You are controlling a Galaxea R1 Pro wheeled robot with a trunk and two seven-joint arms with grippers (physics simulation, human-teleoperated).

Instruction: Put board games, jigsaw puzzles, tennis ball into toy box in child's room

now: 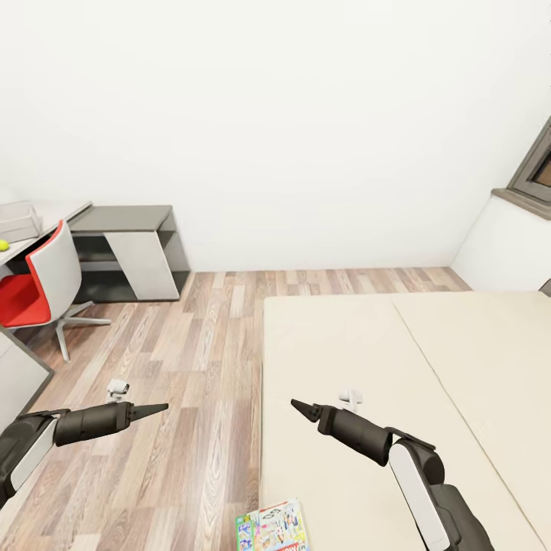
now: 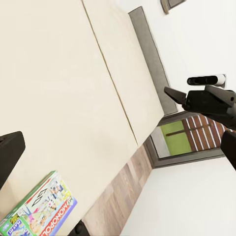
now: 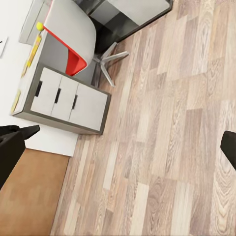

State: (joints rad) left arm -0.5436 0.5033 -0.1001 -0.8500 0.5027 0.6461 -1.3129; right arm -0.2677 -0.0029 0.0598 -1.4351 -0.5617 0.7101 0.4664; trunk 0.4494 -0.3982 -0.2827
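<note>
One board game lies at the near edge of the bed (image 1: 398, 367), cut off by the frame; the left wrist view shows the board game (image 2: 39, 211) with Monopoly lettering. On the table (image 1: 46, 218) at far left stand the toy box (image 1: 17, 220) and the tennis ball (image 1: 4, 245). The right wrist view shows the tennis ball (image 3: 40, 25) on the table (image 3: 64, 98) above white drawers. My left gripper (image 1: 157, 409) hovers open over the floor. My right gripper (image 1: 298, 405) hovers open above the mattress, beyond the game. Both hold nothing.
A red-and-white swivel chair (image 1: 42, 283) stands at the table. A dark-grey cabinet unit (image 1: 130, 245) sits against the far wall. Wood-plank floor (image 1: 191, 367) runs between chair and bed. A dark-framed window (image 1: 536, 168) is at the right.
</note>
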